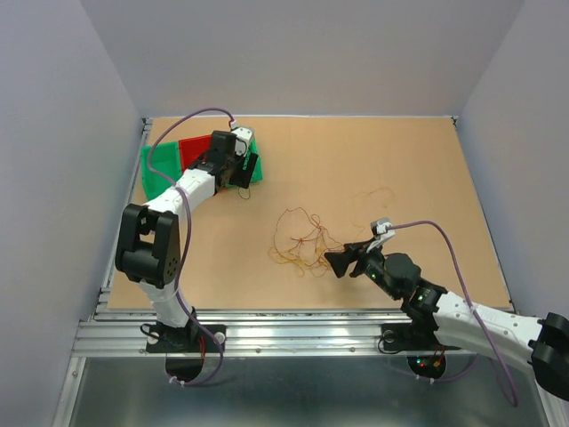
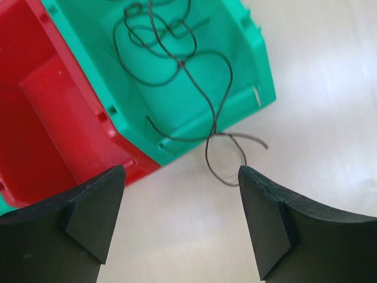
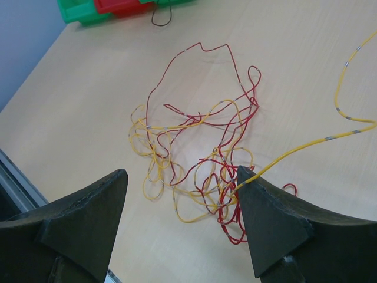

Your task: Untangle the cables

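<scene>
The left pincer (image 2: 181,177) hangs wide open by the green bin (image 2: 259,88), where a dark cable (image 2: 182,65) curls and spills onto the bench (image 2: 318,71) just ahead of it. The right pincer (image 3: 181,180), open too, hovers over the red and yellow tangle (image 3: 200,153), with one yellow strand (image 3: 306,144) meeting a fingertip

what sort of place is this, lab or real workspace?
Most likely a lab test cell: a wooden table boxed in by blank grey walls, an aluminium rail at its near edge carrying the left arm and right arm, and only props on it, plastic bins and tangled thin cables.
</scene>
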You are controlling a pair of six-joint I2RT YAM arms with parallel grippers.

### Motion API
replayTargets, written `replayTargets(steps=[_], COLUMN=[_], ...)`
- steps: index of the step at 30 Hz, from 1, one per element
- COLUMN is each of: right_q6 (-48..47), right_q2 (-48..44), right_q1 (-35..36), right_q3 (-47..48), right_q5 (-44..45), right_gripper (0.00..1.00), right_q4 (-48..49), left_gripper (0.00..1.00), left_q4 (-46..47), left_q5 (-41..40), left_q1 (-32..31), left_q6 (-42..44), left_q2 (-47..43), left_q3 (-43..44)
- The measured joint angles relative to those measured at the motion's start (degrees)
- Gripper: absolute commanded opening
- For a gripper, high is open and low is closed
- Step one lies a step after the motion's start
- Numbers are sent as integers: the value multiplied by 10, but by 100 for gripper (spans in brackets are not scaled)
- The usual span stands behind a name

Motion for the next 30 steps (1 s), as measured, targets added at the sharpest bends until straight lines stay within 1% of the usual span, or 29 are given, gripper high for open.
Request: replayTargets(steps=[2,6,14,16,19,20,23,24,25,26,28,30], right_q6=[0,0,0,0,0,0,0,0,0,0,0,0], right_q2=[5,14,7,0,-10,-14,-23,-27,-30,-34,-39,-42], right_q1=[0,0,0,0,0,0,0,0,0,0,0,0], right_q3=[0,0,0,0,0,0,0,0,0,0,0,0], right_q5=[-2,-8,-15,-16,-18,-19,-19,-19,-19,-19,-19,-19], right_gripper=[80,80,80,80,80,80,80,80,80,80,80,80], right_q4=[1,1,1,1,0,-1,-5,-6,-7,-7,-7,-8], left_gripper=[89,89,82,78,67,59,45,35,31,25,18,14], left_q4=[7,20,44,49,49,48,44,43,41,39,38,34], left_q5=[2,10,33,42,51,53,56,57,57,58,59,59], left_q1=[0,0,0,0,0,0,0,0,0,0,0,0], left_q6=[16,44,68,72,74,75,77,76,77,77,78,77], left_q2=[-5,-5,5,28,60,69,85,89,92,93,94,94], left_q3=[-28,-54,-43,-22,6,12,25,28,30,32,35,39])
